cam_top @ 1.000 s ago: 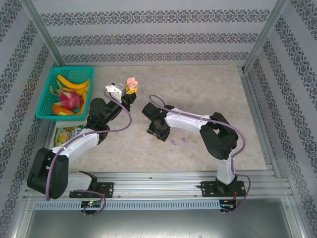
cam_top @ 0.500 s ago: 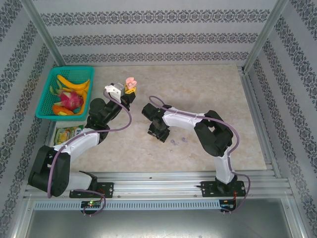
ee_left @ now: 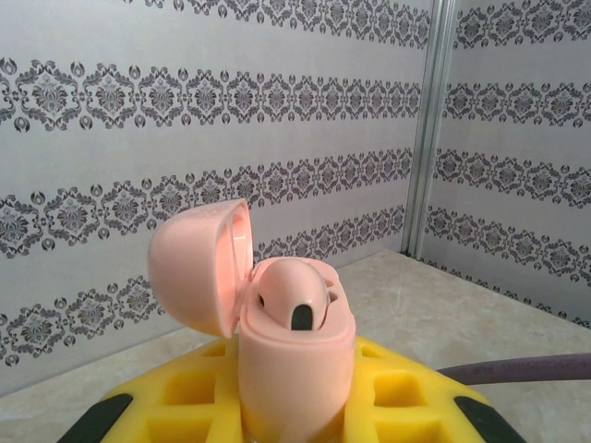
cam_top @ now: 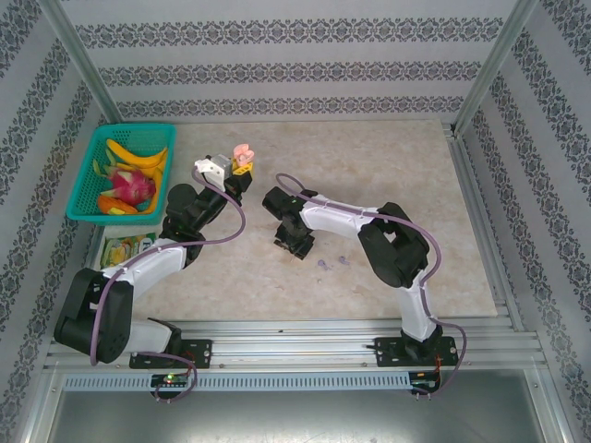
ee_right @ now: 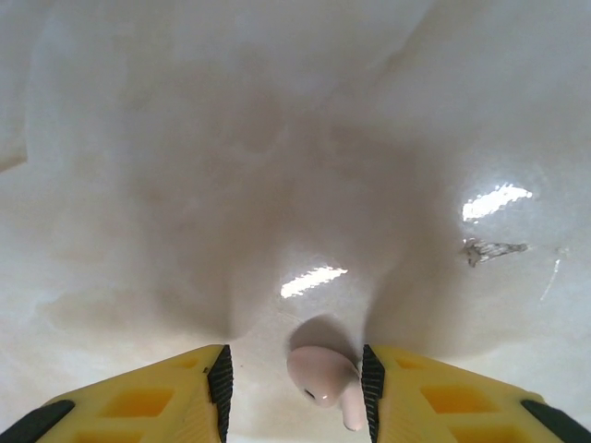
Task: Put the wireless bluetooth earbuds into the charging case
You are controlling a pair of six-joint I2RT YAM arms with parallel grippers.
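Patterned walls, beige worktop (cam_top: 388, 175): case aloft, earbud on the surface.
From above, the left jaws hold the pink charging case (cam_top: 244, 155) up near a green basket (cam_top: 92, 161). The right jaws are down at the worktop, with two purple specks near them. The left wrist view adds that the case is clenched upright, lid open. The right wrist view shows a pale pink earbud (ee_right: 323, 374) lying between spread jaws, ungripped.
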